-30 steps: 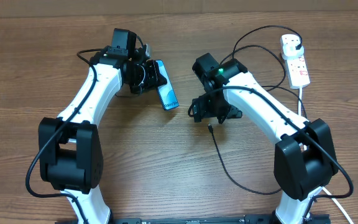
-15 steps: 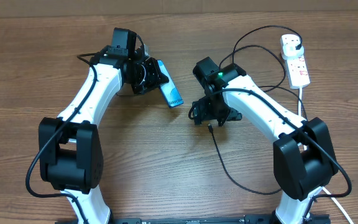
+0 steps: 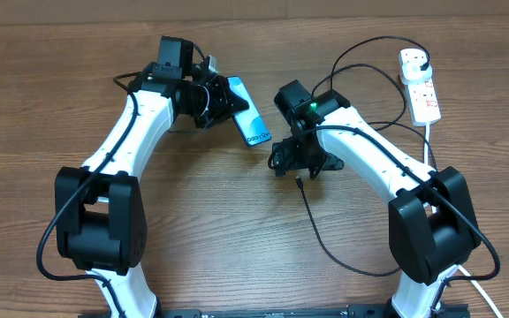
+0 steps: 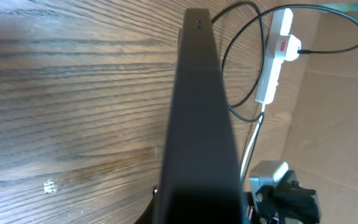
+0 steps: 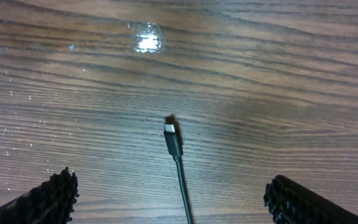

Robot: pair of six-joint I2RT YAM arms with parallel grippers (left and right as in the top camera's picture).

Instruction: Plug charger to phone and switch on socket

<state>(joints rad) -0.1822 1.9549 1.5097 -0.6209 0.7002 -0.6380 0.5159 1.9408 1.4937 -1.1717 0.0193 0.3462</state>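
Observation:
My left gripper (image 3: pixel 225 102) is shut on the phone (image 3: pixel 252 124) and holds it off the table, its light blue screen facing up and its free end pointing at the right arm. In the left wrist view the phone (image 4: pixel 199 124) shows as a dark slab reaching away from the jaws. My right gripper (image 3: pixel 298 166) is open and low over the charger's connector tip (image 3: pixel 299 181). In the right wrist view the tip (image 5: pixel 171 138) lies on the wood between the two spread fingers (image 5: pixel 174 202), untouched. The thin black cable (image 3: pixel 325 243) loops round to a plug in the socket (image 3: pixel 421 87) at the far right.
The socket's thick white cord (image 3: pixel 429 141) runs down the right side behind the right arm. The socket also shows in the left wrist view (image 4: pixel 276 56). A cardboard wall (image 3: pixel 254 7) closes the back of the table.
My left gripper has carried the phone to the right, toward the right gripper, and turned it so that more of the screen shows. The right gripper has barely moved.

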